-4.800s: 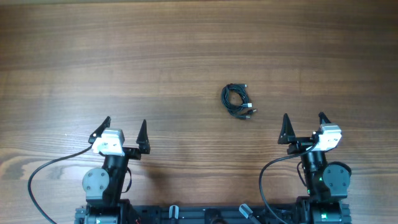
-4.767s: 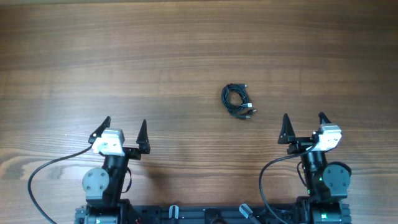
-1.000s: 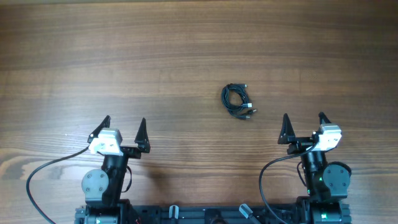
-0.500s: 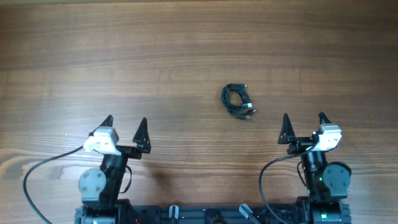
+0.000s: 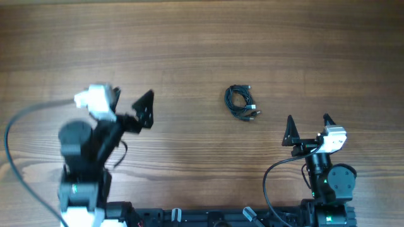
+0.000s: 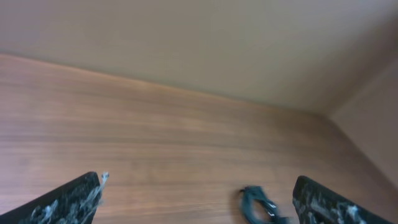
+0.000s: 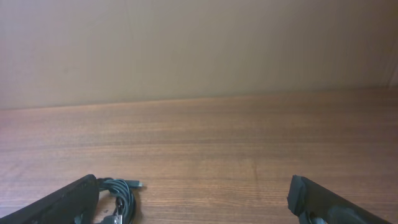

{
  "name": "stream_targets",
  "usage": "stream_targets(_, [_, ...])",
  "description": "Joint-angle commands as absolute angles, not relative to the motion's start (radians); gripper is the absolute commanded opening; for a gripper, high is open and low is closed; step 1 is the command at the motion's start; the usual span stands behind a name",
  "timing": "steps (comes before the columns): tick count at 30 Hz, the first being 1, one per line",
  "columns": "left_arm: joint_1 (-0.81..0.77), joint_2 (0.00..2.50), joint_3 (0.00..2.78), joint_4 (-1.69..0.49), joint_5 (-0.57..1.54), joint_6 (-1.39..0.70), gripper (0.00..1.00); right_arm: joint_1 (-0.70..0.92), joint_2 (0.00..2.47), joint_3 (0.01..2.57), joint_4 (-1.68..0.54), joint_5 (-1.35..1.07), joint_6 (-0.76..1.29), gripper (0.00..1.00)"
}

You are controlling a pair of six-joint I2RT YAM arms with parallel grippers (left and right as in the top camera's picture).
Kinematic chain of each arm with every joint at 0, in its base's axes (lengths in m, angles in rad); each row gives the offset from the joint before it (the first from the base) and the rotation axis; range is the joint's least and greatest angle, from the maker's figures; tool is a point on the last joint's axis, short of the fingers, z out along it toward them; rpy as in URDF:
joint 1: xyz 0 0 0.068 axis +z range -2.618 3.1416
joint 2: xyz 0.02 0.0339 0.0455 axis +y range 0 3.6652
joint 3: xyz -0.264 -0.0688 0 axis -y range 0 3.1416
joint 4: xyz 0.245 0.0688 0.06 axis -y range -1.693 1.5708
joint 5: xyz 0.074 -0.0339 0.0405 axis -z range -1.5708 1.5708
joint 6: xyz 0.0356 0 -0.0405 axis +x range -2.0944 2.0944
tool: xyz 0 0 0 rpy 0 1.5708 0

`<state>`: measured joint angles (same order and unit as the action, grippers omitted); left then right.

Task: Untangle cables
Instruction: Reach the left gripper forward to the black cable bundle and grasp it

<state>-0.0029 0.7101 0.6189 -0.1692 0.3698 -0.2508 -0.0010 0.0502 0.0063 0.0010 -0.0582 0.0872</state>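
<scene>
The cables (image 5: 242, 103) are bunched on the table (image 5: 189, 50), apart from both tools. The left tool (image 6: 196, 180) and right tool (image 5: 308, 120) are held spread wide. If the whole bundle is pinched at once, the knot could be tightened.

**Overhead view.** The left arm (image 5: 85, 148), at the left of the frame, is blurred and its outlines are smeared. Only one dark finger (image 5: 144, 108) of the left tool (image 5: 126, 104) reads clearly. The other is lost beside the white camera body (image 5: 96, 99). The cables (image 5: 241, 102) form a bundle too small for cords to be counted or crossings traced. The lower edge cuts both arm bases.

**Left wrist view.** The whole picture is soft. The cables (image 6: 258, 204) are a dark blur at lower right, cut by the lower edge.

**Right wrist view.** The cables (image 7: 118, 198), at lower left, are cut by the lower edge and partly hidden behind a finger (image 7: 62, 202) of the right tool (image 7: 193, 180).
</scene>
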Motion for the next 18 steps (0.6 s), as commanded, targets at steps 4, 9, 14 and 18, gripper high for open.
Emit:
stream_targets(4, [-0.152, 1.072, 0.923, -0.318, 0.501, -0.279, 1.0, -0.003, 0.051, 0.005, 0.003, -0.045, 0.078, 1.0])
stream_targets(9, [-0.318, 1.273, 1.024, -0.319, 0.5, -0.323, 1.0, -0.003, 0.051, 0.005, 0.003, -0.045, 0.078, 1.0])
stream_targets(14, [-0.452, 1.422, 1.027, -0.214, 0.5, -0.323, 1.0, -0.003, 0.051, 0.005, 0.003, -0.045, 0.078, 1.0])
stream_targets(18, [-0.516, 1.523, 1.027, -0.207, 0.5, -0.322, 1.0, -0.003, 0.051, 0.005, 0.003, -0.045, 0.078, 1.0])
